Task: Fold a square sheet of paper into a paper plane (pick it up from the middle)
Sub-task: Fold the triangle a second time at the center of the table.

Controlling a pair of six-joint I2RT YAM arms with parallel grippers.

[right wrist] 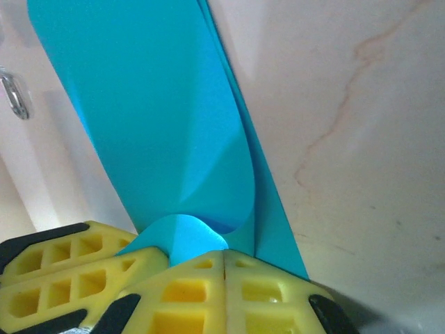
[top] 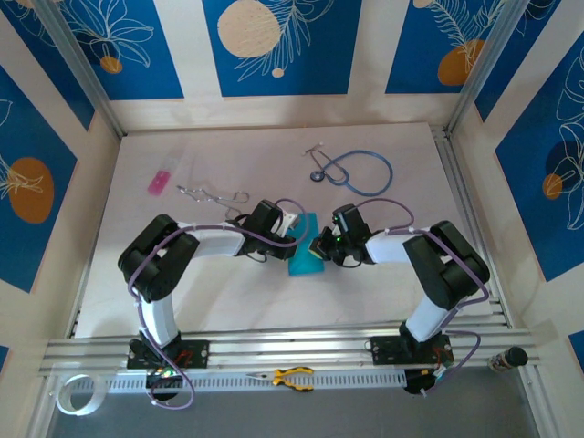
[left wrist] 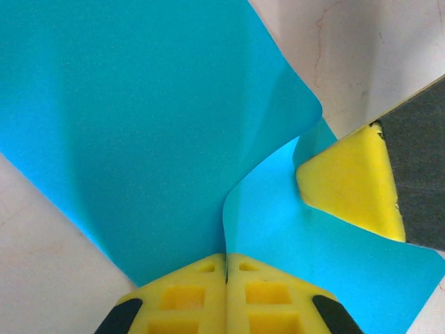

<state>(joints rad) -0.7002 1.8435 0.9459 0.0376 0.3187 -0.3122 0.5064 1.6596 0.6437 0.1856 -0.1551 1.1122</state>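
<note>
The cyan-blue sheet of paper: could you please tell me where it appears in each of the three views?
Top external: the sheet of paper lies mid-table, between the left claw and the right claw.
Left wrist: it covers the upper left and centre, pinched in the shut left claw below.
Right wrist: it rises up-left from the shut right claw.
Shared landmark: the pale table beneath.

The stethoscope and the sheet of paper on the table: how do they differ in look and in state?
The square sheet of paper is thin, cyan and bent; the stethoscope is a darker blue looped tube with metal ends. The paper is pinched by the left gripper and the right gripper, both shut on it; the stethoscope lies free, farther back. Both are blue.
</note>
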